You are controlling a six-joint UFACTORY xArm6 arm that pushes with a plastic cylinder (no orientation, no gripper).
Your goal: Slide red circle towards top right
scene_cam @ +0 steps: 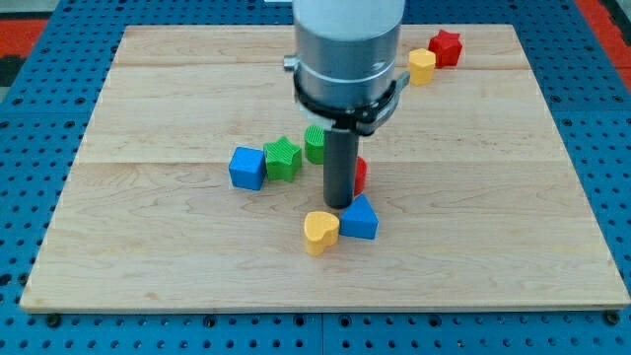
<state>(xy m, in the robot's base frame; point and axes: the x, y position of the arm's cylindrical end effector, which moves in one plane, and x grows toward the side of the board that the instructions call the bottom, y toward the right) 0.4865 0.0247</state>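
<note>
Near the board's [148, 256] middle, my tip [339, 205] sits right beside the red circle [361, 176], which pokes out from behind the rod on the view's right, mostly hidden. No fingers on this rig, just the rod, so nothing is gripped. Just below are a blue triangle [360, 219] and yellow heart [319, 231], touching. Left of the rod: blue cube [247, 168], green star [284, 158], another green block [315, 144]. Top right has a yellow block [422, 66] and red star [446, 47].

Two red blocks [447, 46] [361, 175], two yellow [422, 66] [320, 232], two blue [247, 168] [360, 219], two green [284, 158] [315, 144].
</note>
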